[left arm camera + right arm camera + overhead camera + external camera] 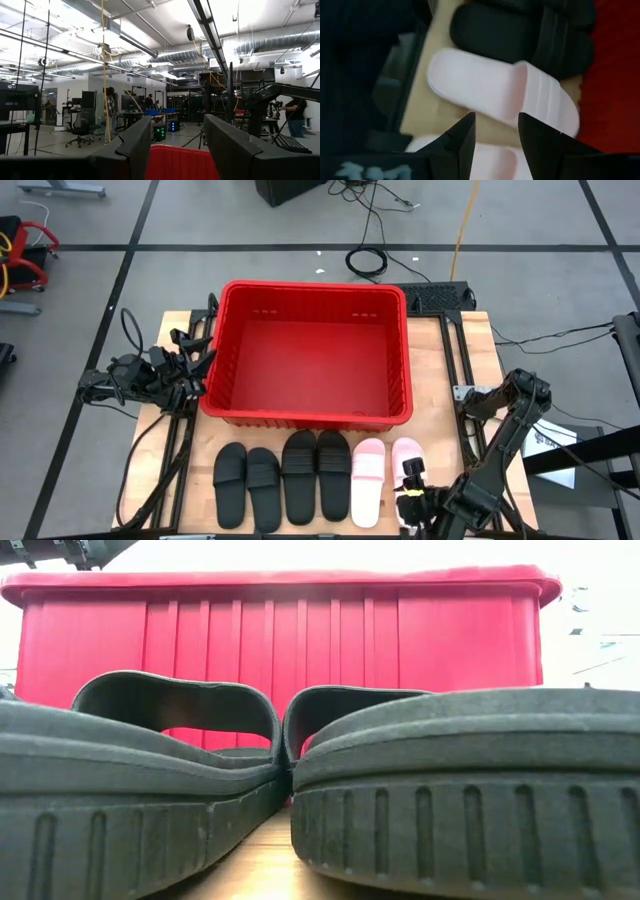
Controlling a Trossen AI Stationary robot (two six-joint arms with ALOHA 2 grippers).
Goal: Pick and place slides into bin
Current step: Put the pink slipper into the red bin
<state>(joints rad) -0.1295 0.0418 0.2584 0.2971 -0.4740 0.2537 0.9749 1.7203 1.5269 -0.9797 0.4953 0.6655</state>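
The right claw point(412, 492) hangs over the near right corner of the worktop point(440, 370), directly above the heel end of the right pink slide point(406, 456). In its wrist view the two dark fingers point(462, 137) stand spread with a clear gap between them, and nothing is pinched; the pale strap of one pink slide lies just under them, while the left pink slide point(505, 97) stretches across the wood beyond, close to the bin's red wall.

The left claw point(200, 360) waits at the left edge of the worktop, beside the bin's left wall, pointing toward the bin. Its fingers point(132, 145) are also spread and hold nothing (its camera looks level over the bin's rim into the room, where people stand far off among desks and equipment).

The six slides lie in a row along the near edge of the worktop, straps toward the bin. From the left: the first black pair point(247, 485), then the second black pair point(316, 475) set a little closer to the bin, then the left pink slide point(368, 480) and the right pink one. Neighbours in each pair sit just beside or touching each other.

The bin point(225, 350) sits on the far half of the worktop, its near wall just beyond the toes of the slides. It has no slide inside. In the low view two black soles point(450, 790) fill the foreground with the bin's ribbed red wall point(300, 630) rising behind them.
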